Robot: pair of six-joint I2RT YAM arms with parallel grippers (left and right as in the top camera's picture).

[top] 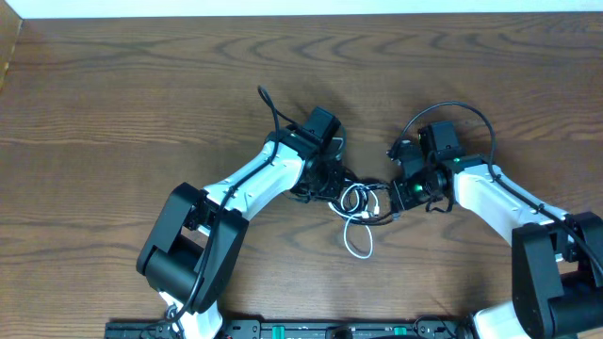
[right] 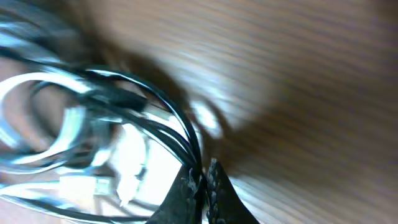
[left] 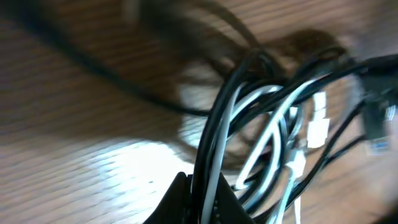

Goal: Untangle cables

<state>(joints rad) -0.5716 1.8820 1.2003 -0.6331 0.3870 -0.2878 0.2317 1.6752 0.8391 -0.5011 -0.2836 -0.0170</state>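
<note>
Several black cables [left: 212, 127] tangled with 1 white cable [top: 356, 247]; left fingers clamp black and white strands, right fingers black ones.

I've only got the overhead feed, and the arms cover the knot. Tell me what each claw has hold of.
Observer: From its wrist camera, the left claw is shut on black cable and a white strand, pinched together between the tips.
Operator: Now the right one.
Observer: The right claw is shut too, on a few of the black cables at its very tips.
Operator: Give me the white cable.
Observer: The white cable threads through the black loops ahead of the left claw, a white plug showing among them.
</note>
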